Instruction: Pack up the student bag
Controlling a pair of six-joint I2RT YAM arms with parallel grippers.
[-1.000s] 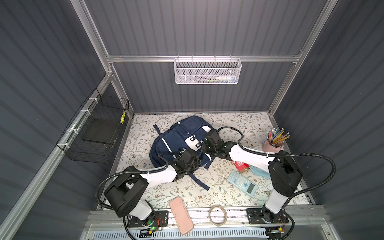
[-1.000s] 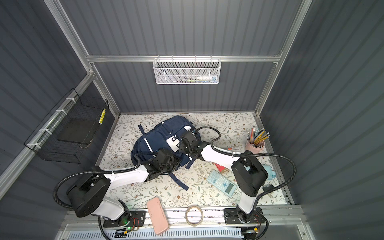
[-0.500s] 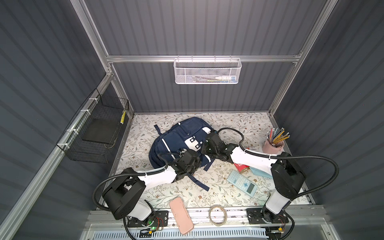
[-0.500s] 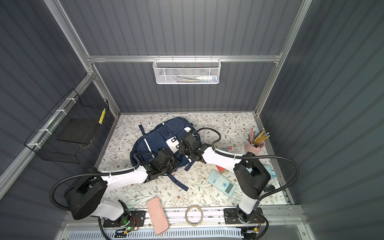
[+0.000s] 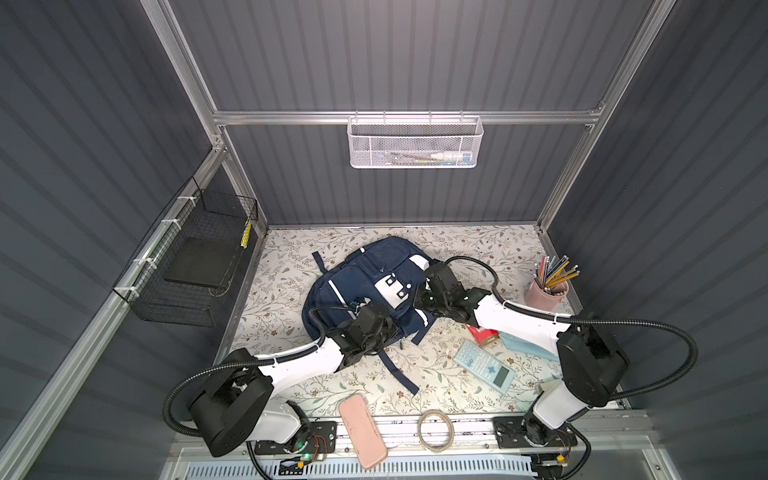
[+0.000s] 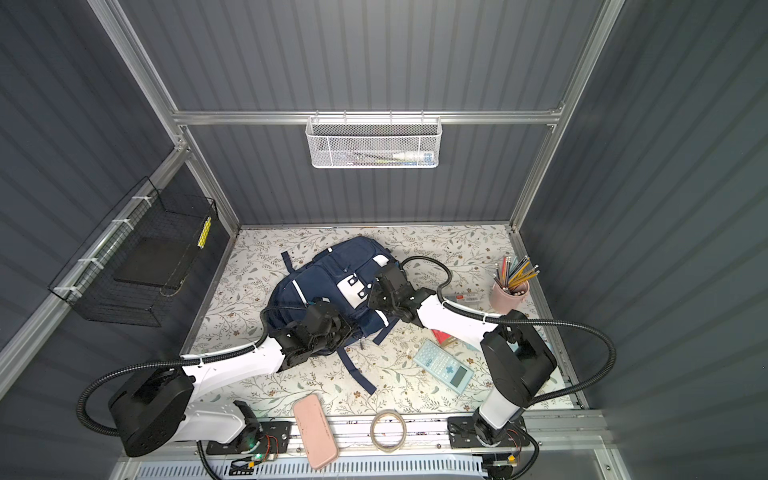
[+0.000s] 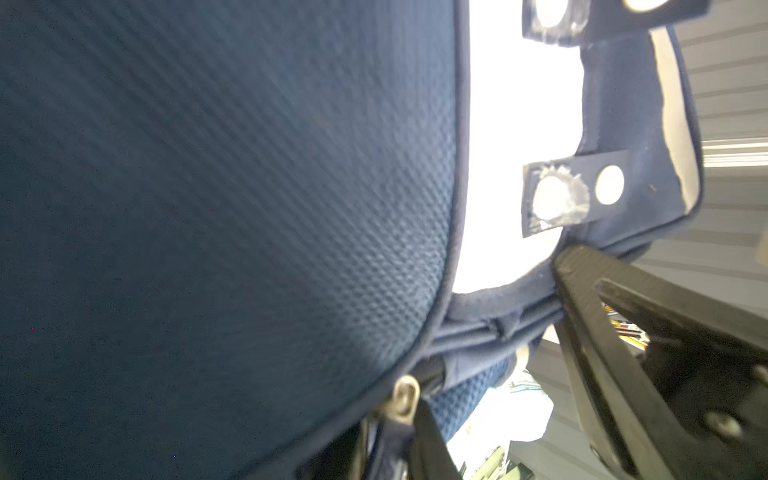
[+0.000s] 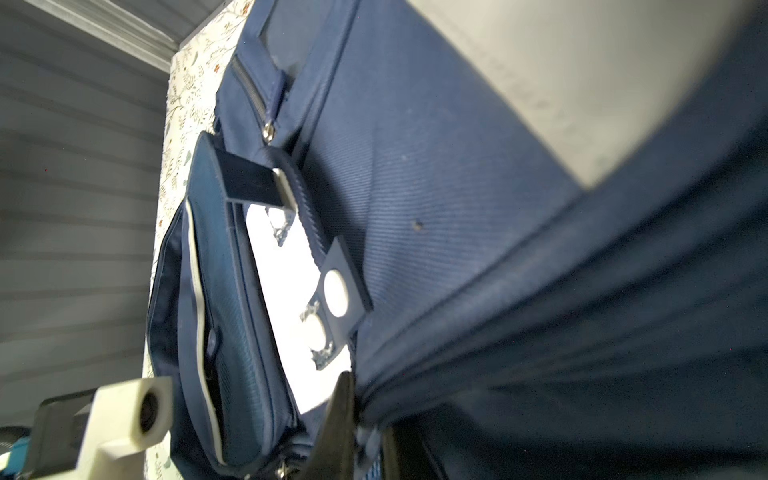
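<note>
The student bag (image 5: 365, 278) (image 6: 332, 270), navy with white patches, lies front-up in the middle of the floral table in both top views. My left gripper (image 5: 376, 328) (image 6: 332, 328) is at the bag's near edge. In the left wrist view its fingers (image 7: 432, 440) stand close together on a navy tab just under the metal zipper pull (image 7: 405, 399). My right gripper (image 5: 424, 291) (image 6: 378, 291) is at the bag's right edge. There its fingertips (image 8: 343, 411) are shut on a fold of the bag's navy fabric (image 8: 498, 332).
Near the front edge lie a pink case (image 5: 362, 430) and a tape roll (image 5: 435, 424). A calculator (image 5: 484, 367), a red box (image 5: 482, 334) and a pink cup of pencils (image 5: 546, 291) sit right of the bag. A black wire basket (image 5: 195, 270) hangs left, a white mesh basket (image 5: 415, 143) behind.
My left gripper has edged slightly toward the front along the bag's near edge. The right gripper keeps its hold, and the bag has barely moved.
</note>
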